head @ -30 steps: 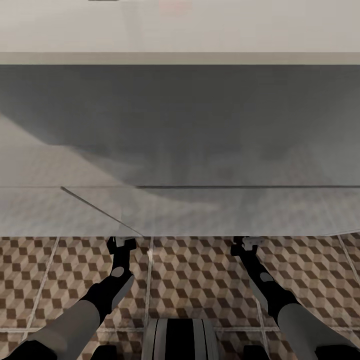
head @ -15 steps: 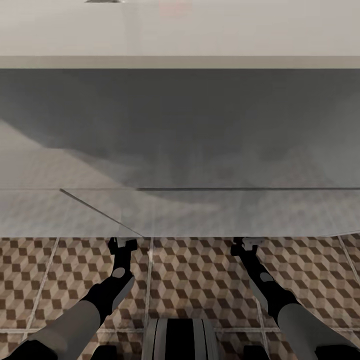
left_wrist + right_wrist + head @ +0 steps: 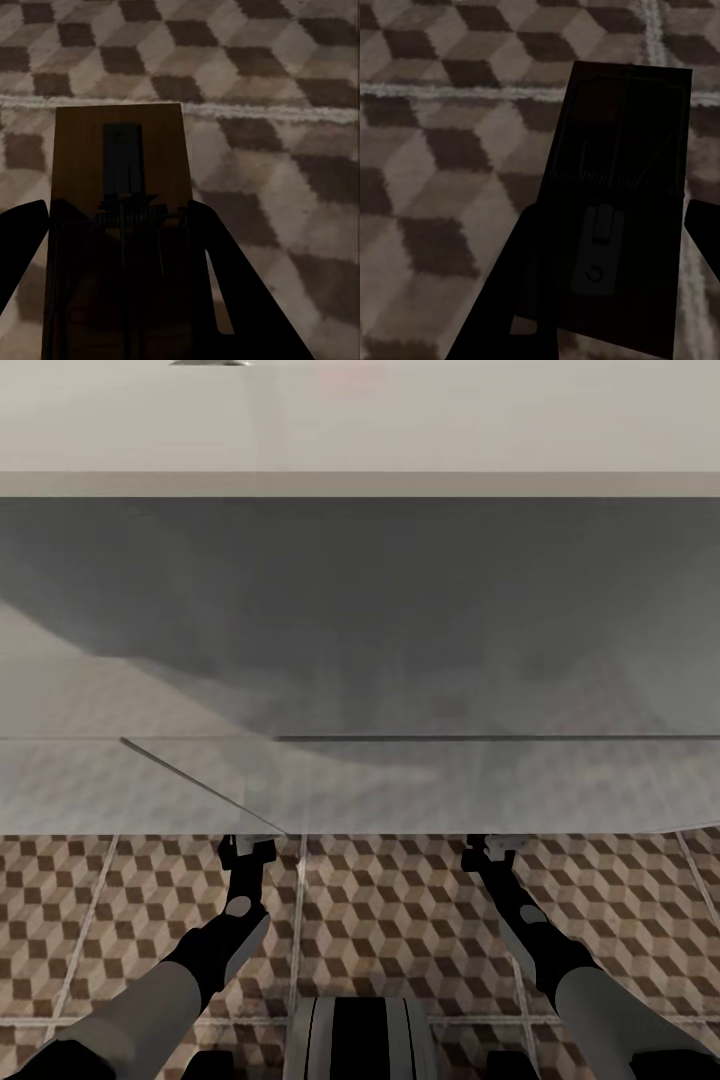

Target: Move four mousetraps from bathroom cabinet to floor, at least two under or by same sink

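Observation:
A brown wooden mousetrap (image 3: pixel 120 142) with a dark spring lies flat between the fingers of my left gripper (image 3: pixel 116 214), just above the cube-patterned bathroom floor (image 3: pixel 262 90). A second mousetrap (image 3: pixel 630 112), dark in shadow, is held the same way by my right gripper (image 3: pixel 615 217). In the head view both grippers, left (image 3: pixel 245 848) and right (image 3: pixel 490 848), reach down to the lower edge of the white bathroom sink (image 3: pixel 360 420) block, and their fingertips are hidden beneath it. The cabinet is out of view.
The sink's grey shadowed front (image 3: pixel 360 610) spans the whole width ahead of me. Patterned floor tiles (image 3: pixel 400 910) with pale grout lines lie between that block and my base (image 3: pixel 360 1040).
The head view dropped slightly a second ago, then stayed still. My left arm has edged slightly to the right, and both traps stay held.

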Available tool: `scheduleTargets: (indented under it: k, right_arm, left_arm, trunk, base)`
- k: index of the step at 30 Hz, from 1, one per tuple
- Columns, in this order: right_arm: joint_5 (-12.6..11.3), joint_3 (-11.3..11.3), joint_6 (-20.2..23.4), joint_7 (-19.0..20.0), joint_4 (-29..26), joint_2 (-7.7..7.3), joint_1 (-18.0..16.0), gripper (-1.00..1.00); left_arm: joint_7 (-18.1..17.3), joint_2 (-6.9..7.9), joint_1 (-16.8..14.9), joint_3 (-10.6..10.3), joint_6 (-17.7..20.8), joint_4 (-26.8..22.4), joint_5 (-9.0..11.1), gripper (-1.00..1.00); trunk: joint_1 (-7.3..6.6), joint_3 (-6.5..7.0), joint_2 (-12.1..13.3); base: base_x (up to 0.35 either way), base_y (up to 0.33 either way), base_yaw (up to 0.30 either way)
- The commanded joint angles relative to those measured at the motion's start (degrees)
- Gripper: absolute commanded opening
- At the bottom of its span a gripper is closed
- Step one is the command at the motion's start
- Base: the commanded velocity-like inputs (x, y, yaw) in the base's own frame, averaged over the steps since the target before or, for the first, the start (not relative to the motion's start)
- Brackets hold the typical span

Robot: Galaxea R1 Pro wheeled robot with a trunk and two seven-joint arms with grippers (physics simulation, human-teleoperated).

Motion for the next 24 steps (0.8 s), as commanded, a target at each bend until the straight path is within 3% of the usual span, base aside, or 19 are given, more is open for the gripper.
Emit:
scheduleTargets:
  k: [1, 14, 24]
  right_arm:
    - [-0.6, 0.3, -0.2, 0.2, 0.1, -0.05, 0.0, -1.00]
    - [-0.6, 0.3, -0.3, 0.2, 0.1, -0.05, 0.0, -1.00]
    - [-0.6, 0.3, -0.2, 0.2, 0.1, -0.05, 0.0, -1.00]
  left_arm:
    - [0.4, 0.06, -0.1, -0.5, -0.3, 0.1, 0.4, -1.00]
    - [-0.4, 0.27, -0.1, -0.4, -0.3, 0.1, 0.6, -1.00]
    - [-5.5, 0.43, -0.1, -0.4, -0.3, 0.2, 0.7, -1.00]
  trunk:
    - [-0.01, -0.03, 0.0]
    - [-0.01, -0.03, 0.0]
    - [-0.01, -0.03, 0.0]
  base:
    - [0.000, 0.000, 0.000]
    - [0.000, 0.000, 0.000]
    - [0.000, 0.000, 0.000]
